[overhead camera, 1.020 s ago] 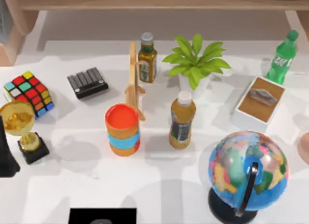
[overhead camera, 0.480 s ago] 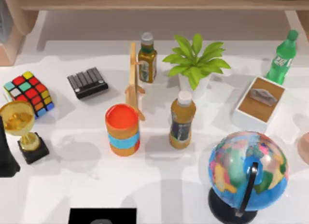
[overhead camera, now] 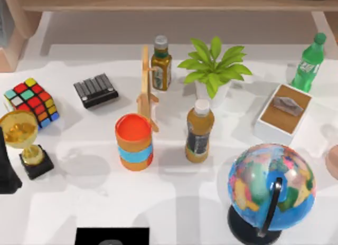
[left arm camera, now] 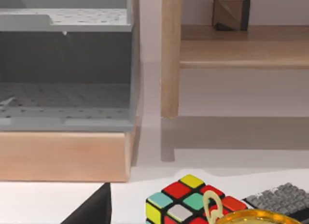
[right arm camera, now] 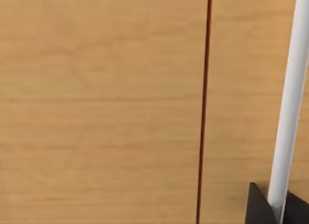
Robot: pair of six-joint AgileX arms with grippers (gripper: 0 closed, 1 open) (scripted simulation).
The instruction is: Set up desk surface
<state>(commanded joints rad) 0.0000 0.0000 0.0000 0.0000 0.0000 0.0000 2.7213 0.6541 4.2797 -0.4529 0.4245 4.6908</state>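
Right, the desk surface spreads white across the whole top view, under everything. The left arm stands dark at the 9 o'clock edge, beside the trophy; whether its gripper is spread or pressed together, I cannot tell. Same for the right gripper: I cannot tell, and its wrist camera faces a light-brown wood panel.

Now the count. Three bottles: an amber one at the centre, a dark one at 12 o'clock, and a green one out at 2 o'clock. One orange cup with a blue band stands just beside the centre bottle, towards 9 o'clock. One thin wooden stand rises upright behind the cup. One potted plant at 1 o'clock. One brown-topped box at 3 o'clock. One globe at 5 o'clock. One dark keypad at 10 o'clock. One colour cube and one gold trophy sit at 9 o'clock, close together.
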